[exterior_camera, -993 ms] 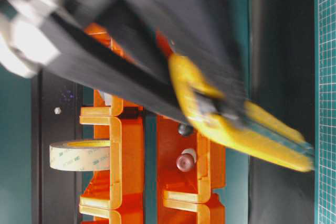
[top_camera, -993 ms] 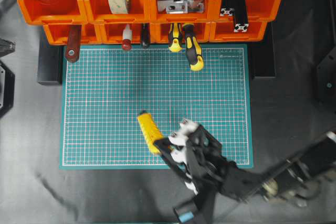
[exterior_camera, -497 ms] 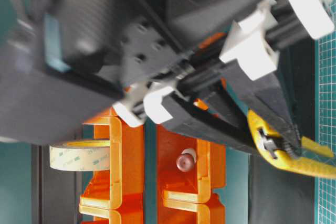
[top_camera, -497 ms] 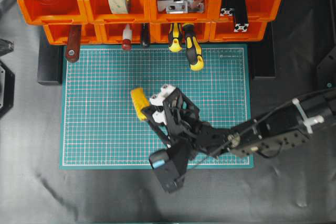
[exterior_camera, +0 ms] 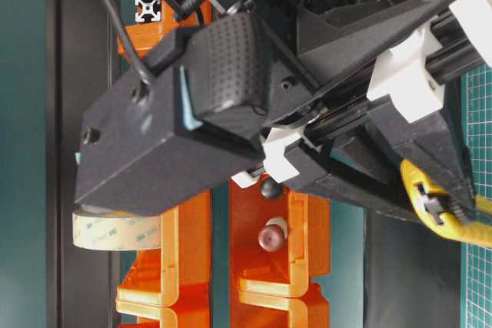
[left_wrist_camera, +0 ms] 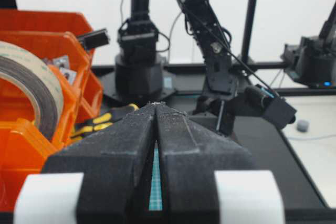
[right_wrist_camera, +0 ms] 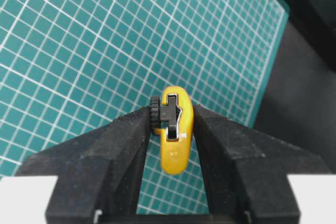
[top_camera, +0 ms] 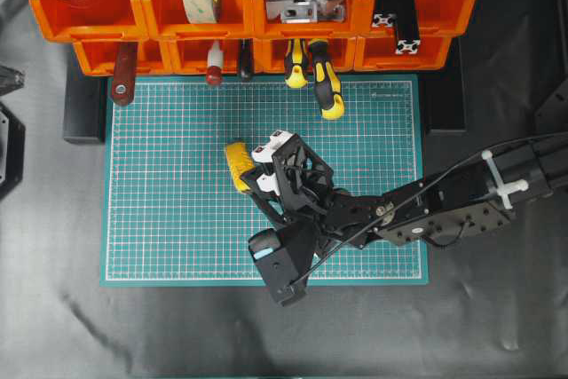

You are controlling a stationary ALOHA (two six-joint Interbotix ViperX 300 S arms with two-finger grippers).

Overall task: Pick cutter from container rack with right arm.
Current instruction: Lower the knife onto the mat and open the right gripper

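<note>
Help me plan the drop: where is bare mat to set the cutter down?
Bare: the green mat left of the cutter, and its right part under the screwdrivers. Crowded: the strip by the container rack, and around the right gripper.

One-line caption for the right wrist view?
Right pincer shut on the yellow cutter, held above the green mat.

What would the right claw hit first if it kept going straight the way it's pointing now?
Probably the green gridded cutting mat: the right claw, gripping the slim yellow cutter, points down at it. Depth is unclear.
</note>
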